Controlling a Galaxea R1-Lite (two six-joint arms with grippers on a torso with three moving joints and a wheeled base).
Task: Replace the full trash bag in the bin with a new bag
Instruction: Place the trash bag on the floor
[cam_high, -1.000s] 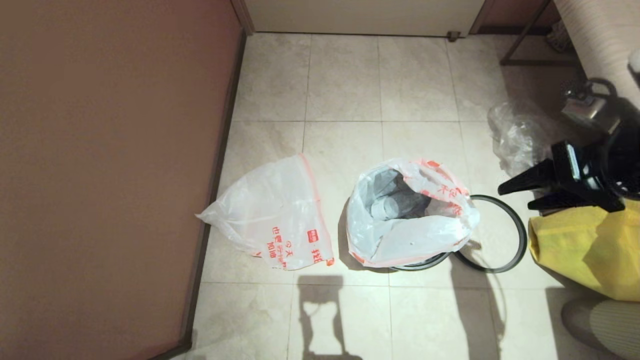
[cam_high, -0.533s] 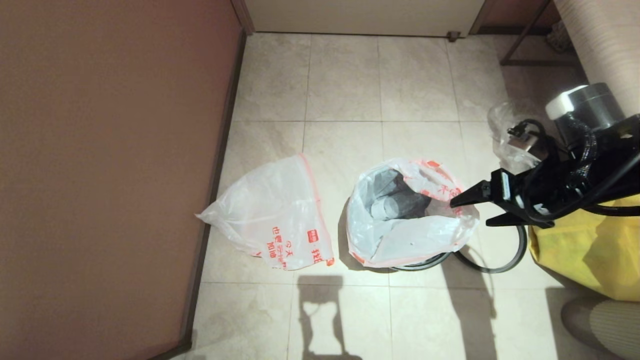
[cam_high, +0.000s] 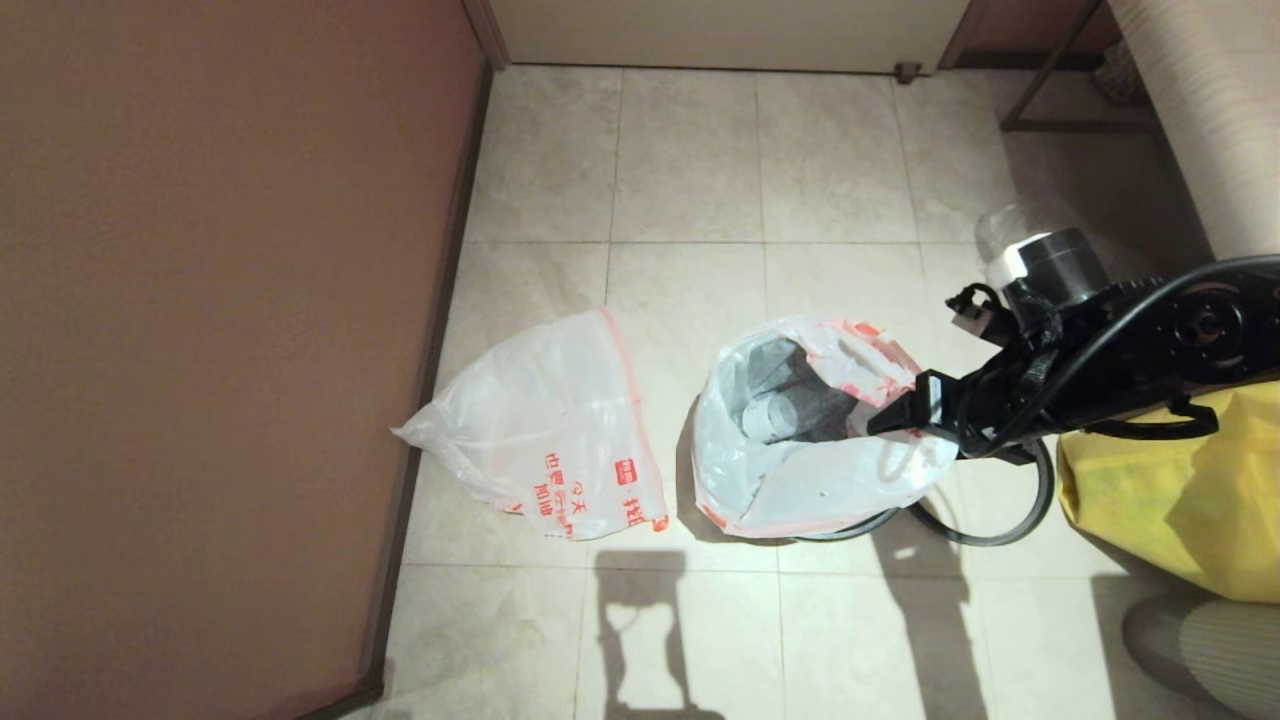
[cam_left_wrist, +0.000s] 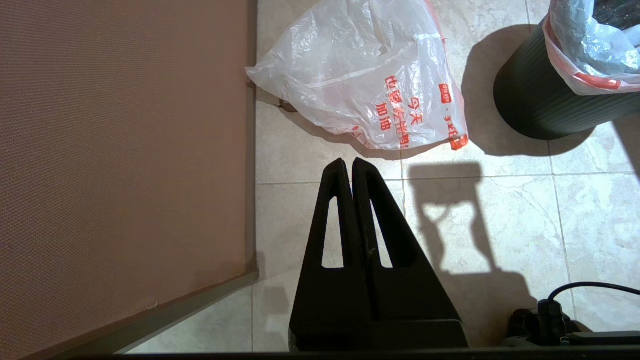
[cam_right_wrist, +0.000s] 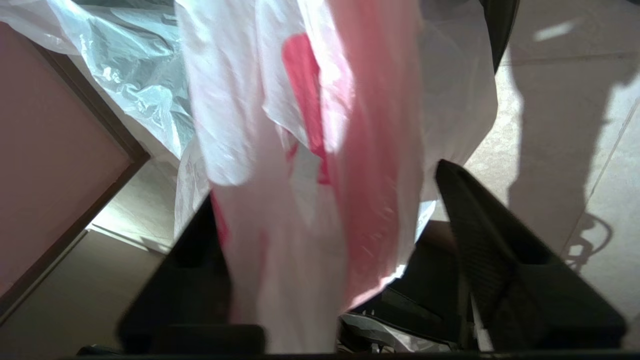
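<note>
Moved: my right gripper has swung in from beside the yellow bag to the rim of the full bag.
Right jaws: spread apart, with the bag's red-banded edge hanging between them; I see no pinch yet.
Full bag: sitting in the bin, on the floor, with grey tubes inside.
Meaning: I think I am lined up to grab the rim and lift the bag out.
New bag: flat on the floor, just left of the bin.
Ring: lying loose, right of the bin.
Left gripper: parked high, jaws pressed together, holding nothing.
</note>
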